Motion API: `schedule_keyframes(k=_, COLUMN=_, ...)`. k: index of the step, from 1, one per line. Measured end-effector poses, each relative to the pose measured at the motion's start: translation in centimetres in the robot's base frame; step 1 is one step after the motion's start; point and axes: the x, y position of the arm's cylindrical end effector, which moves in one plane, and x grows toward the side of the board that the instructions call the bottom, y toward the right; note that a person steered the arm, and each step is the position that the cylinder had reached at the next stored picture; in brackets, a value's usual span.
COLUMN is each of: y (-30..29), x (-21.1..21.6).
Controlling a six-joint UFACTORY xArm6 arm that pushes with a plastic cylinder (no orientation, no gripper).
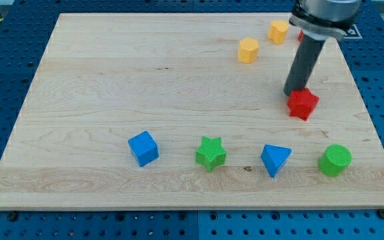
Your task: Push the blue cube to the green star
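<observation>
Wood board (112,73), blue cube (143,148) far from my tip (292,93)

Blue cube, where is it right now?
The blue cube sits near the board's bottom edge, left of the green star, far from my tip.

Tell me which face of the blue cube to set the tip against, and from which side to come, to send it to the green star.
Set my tip against the blue cube on its face toward the view's left. The green star lies directly to its right in the same row, apart from it, so a rightward push should do. The cube sits slightly turned, so aim mid-face. The tip is now by the red block.
</observation>
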Motion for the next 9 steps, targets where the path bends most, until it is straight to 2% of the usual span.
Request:
schedule_keyframes(k=1, y=1.4, x=4.0)
schedule_keyframes(k=2, y=1.0, x=5.0)
schedule_keyframes(k=3, y=-4.6, x=5.0)
schedule_keyframes(k=5, y=-20.5, x=2.8)
schedule_keyframes(k=7, y=-33.9, x=3.9)
schedule_keyframes(k=9, y=-31.8, x=10.4)
